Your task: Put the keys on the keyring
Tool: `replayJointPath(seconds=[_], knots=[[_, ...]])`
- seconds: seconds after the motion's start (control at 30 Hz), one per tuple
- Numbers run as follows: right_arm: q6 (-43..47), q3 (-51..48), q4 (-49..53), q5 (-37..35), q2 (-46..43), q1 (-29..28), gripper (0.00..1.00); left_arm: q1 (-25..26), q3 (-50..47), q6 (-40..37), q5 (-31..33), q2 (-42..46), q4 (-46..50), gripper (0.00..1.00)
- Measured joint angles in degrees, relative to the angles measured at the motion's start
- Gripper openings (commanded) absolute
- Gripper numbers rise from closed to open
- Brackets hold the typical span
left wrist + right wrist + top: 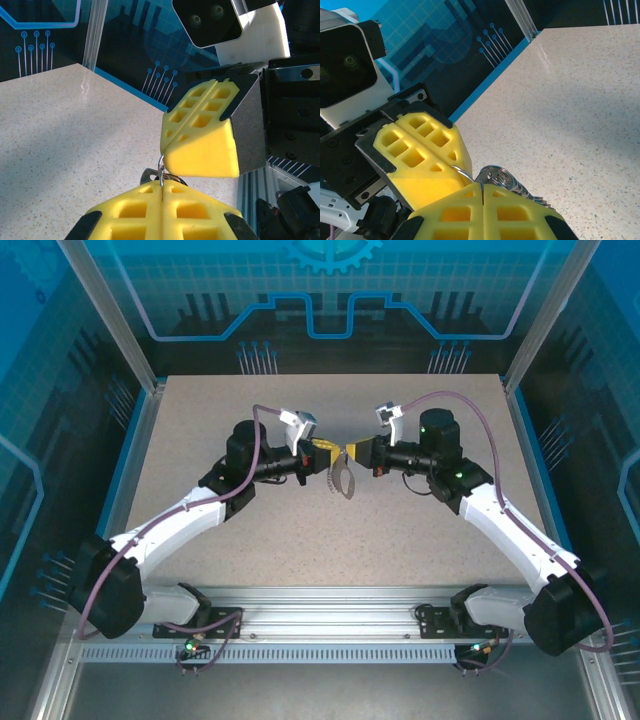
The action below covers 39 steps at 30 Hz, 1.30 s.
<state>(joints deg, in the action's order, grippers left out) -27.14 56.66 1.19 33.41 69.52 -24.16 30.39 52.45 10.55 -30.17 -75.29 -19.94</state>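
Left pincer point(328, 448) and right pincer point(349, 451) both squeeze the keyring point(342, 480), and I fear pulling apart could make it slip and fall

Left gripper point(326, 448) and right gripper point(352, 450) meet tip to tip above the middle of the bench point(300, 550), the keyring point(343, 481) hanging just below them.

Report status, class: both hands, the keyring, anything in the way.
Left hand shut, right hand shut, each pinching the keyring. It hangs between them. Hands tip to tip, crowding each other.
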Motion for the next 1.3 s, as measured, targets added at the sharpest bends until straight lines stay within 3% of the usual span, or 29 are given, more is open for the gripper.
replayJointPath(seconds=[0.57,0.83,1.07,1.3], knots=[[-8.7,-6.3,-11.3,3.0,0.0,-0.9,0.00,0.3,-6.4,7.8,3.4,0.9,-13.0,0.00],[-10.5,-8.6,-12.6,0.6,-0.5,-3.0,0.37,0.3,-7.1,12.1,4.5,0.4,-20.7,0.00],[-11.1,-14.6,-8.3,0.0,-7.7,2.1,0.47,0.3,-7.1,14.1,4.9,-0.4,-25.2,0.00],[-13.7,-14.3,-10.4,-2.4,-11.1,4.3,0.49,0.3,-7.1,17.6,3.3,-2.0,-27.1,0.00]])
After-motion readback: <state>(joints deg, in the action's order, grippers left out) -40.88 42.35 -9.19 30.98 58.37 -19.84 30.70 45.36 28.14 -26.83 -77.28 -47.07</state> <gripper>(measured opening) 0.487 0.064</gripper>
